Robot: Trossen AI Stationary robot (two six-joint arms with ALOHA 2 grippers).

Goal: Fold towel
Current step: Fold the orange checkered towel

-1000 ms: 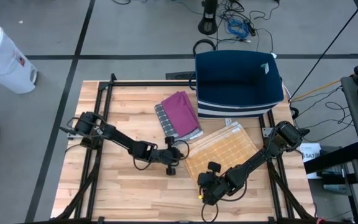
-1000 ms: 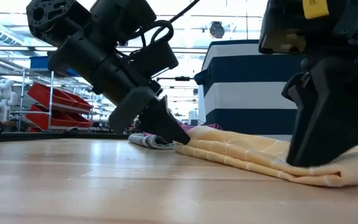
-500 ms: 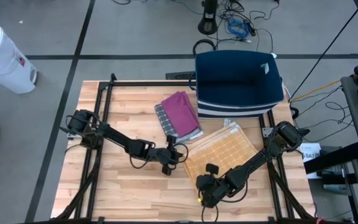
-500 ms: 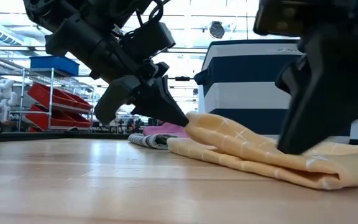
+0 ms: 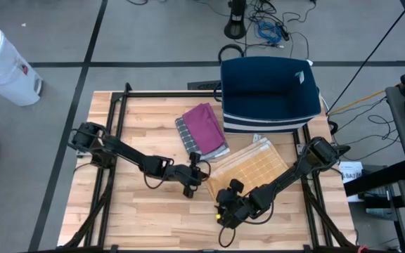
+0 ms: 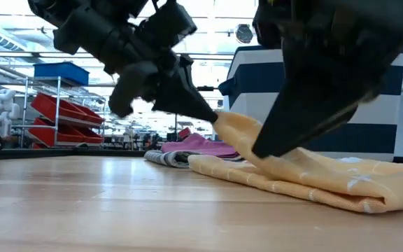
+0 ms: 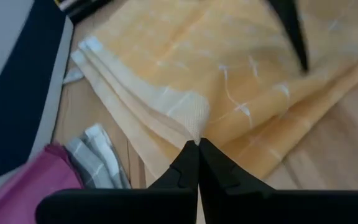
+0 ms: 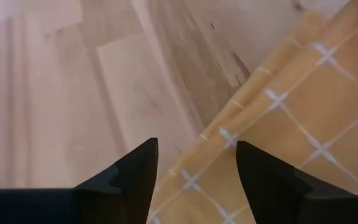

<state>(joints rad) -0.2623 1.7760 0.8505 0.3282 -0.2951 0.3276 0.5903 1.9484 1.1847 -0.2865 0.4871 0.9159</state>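
Observation:
A yellow checked towel (image 5: 253, 167) lies folded in layers on the wooden table, right of the middle. Its left corner is raised off the wood, the rest (image 6: 327, 183) rests on the table. My left gripper (image 5: 202, 173) is shut on that corner. My right gripper (image 5: 222, 213) stands open over the towel's near edge (image 8: 229, 134), one finger above bare wood and one above the cloth. My left gripper pinches the towel's left corner (image 7: 194, 127) between its two fingertips, only the upper layer. The fingers come from the table's left, slanting down. The corner (image 6: 224, 120) is held up off the table and the cloth slopes down from it to the part lying flat. My right gripper: I cannot tell whether a fingertip (image 6: 261, 148) touches the towel.
A folded purple towel on a grey striped one (image 5: 202, 130) lies just beyond the yellow towel. A navy bin (image 5: 269, 95) stands at the far right. Black frame rails (image 5: 114, 140) run along the table's sides. Bare wood (image 5: 153, 218) lies near and left.
My left gripper has risen and rolled with the towel's left corner, which now stands lifted off the table while the rest stays flat. My right gripper has shifted toward the table's left edge along the towel's near edge.

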